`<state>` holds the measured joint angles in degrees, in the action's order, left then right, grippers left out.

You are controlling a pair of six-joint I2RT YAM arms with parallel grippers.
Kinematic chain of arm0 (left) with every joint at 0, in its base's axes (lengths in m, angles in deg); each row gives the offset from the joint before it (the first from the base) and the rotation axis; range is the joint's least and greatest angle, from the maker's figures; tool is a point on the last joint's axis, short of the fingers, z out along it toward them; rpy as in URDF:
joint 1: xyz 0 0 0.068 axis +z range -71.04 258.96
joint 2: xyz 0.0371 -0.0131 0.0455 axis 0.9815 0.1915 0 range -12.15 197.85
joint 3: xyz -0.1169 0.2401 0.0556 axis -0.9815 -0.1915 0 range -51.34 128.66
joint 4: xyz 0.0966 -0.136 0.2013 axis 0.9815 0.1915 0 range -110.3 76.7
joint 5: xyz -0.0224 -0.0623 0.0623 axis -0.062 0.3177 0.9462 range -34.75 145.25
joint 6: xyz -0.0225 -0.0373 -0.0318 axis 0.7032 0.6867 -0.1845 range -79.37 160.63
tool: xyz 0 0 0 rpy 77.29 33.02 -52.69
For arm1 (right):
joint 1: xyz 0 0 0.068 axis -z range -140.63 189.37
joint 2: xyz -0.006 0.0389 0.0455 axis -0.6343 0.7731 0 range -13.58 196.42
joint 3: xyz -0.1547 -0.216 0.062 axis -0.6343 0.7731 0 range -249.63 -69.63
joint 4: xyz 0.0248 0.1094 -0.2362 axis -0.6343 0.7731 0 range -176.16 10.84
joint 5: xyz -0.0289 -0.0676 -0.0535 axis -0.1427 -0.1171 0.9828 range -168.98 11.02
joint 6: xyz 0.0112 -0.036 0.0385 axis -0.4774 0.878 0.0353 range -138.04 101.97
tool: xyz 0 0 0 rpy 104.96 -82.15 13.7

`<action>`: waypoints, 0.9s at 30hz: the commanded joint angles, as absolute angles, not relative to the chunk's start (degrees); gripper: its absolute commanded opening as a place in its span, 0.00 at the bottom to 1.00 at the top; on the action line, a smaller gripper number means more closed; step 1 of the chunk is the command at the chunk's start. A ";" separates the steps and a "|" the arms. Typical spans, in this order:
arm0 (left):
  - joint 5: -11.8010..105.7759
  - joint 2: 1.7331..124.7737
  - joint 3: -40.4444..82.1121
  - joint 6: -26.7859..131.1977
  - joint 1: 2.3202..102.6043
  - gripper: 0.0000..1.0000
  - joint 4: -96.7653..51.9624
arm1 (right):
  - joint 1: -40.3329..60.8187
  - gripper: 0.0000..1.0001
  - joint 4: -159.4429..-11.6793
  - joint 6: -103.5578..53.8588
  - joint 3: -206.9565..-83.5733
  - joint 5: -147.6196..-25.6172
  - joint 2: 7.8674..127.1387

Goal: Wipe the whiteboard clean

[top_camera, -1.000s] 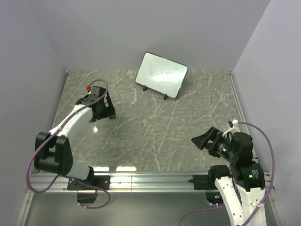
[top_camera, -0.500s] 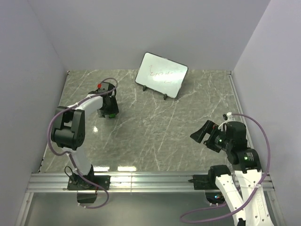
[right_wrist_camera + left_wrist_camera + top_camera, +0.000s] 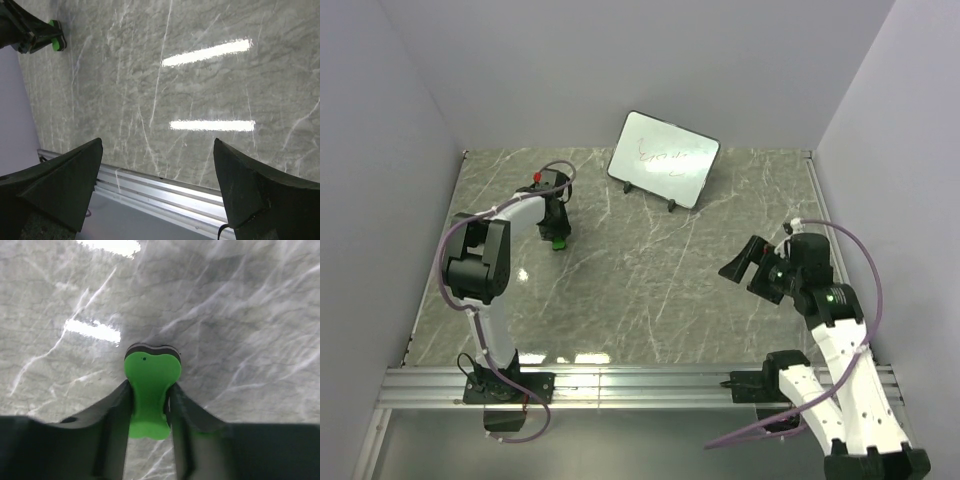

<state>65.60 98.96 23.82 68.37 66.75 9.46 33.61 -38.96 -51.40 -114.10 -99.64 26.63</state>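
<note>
The whiteboard point(image 3: 664, 159) stands tilted on its little black feet at the back of the marble table, with faint scribbles on its face. A small green eraser point(image 3: 151, 390) lies on the table at the back left. My left gripper point(image 3: 150, 385) points down over it, both fingers pressed against its narrow waist. In the top view the eraser point(image 3: 558, 243) shows as a green spot under the left gripper point(image 3: 555, 236). My right gripper point(image 3: 740, 270) hangs wide open above the right side of the table, with nothing between its fingers point(image 3: 75, 175).
An aluminium rail point(image 3: 640, 380) runs along the table's near edge, seen also in the right wrist view as the rail point(image 3: 165, 185). Grey walls close in the table at the left, back and right. Bright light streaks point(image 3: 205, 52) reflect off the marble.
My left gripper has shifted slightly right and its jaws have closed onto the green eraser. The right arm has come down a little and swung farther over the table, still open.
</note>
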 commanded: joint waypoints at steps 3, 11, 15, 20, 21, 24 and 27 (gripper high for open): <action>64.22 100.43 26.27 67.70 66.57 0.22 8.62 | 32.87 0.98 -47.65 -50.99 -122.96 -100.15 34.31; 56.05 98.86 30.30 67.26 66.57 0.00 9.58 | 33.83 0.98 -57.05 -51.96 -142.03 -104.19 56.45; 51.13 96.66 35.75 67.26 66.04 0.00 12.74 | 35.15 0.97 -56.89 -50.47 -156.79 -103.94 70.33; 48.22 95.69 42.70 65.15 64.02 0.00 16.35 | 38.75 0.96 -56.97 -50.29 -171.11 -107.27 88.53; 47.78 95.34 43.32 64.97 63.50 0.00 16.79 | 39.10 0.95 -56.98 -49.94 -173.32 -107.28 92.99; 46.02 93.85 43.68 64.44 62.44 0.00 17.23 | 39.11 0.95 -54.87 -48.71 -182.90 -105.27 101.95; 44.97 91.48 41.83 64.88 62.00 0.00 16.18 | 40.58 0.95 -54.69 -49.67 -193.44 -106.91 111.09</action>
